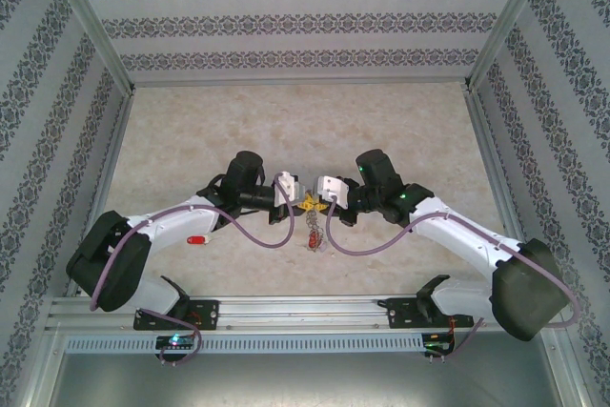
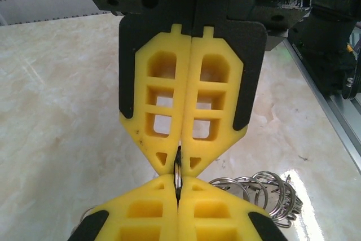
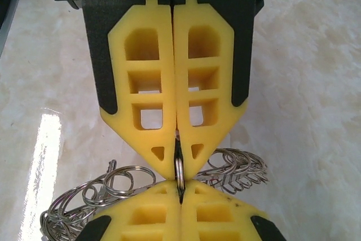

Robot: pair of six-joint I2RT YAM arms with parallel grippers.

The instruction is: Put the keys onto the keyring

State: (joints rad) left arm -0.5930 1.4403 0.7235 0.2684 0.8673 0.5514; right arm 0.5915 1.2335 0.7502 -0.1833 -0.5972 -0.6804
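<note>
The left gripper (image 2: 177, 191) and right gripper (image 3: 180, 191) meet tip to tip, each closed on the same thin loop (image 3: 179, 169) of the keyring (image 2: 255, 190), whose other silvery coils hang beneath them just over the surface (image 1: 381, 131). The red-headed key (image 1: 197, 238) lies on that surface beside the left forearm, well apart from both. The hold is narrow, so any pull or twist would likely slide the loop out. With neither gripper free for the key, letting go on one side may let the bundle swing or drop.
</note>
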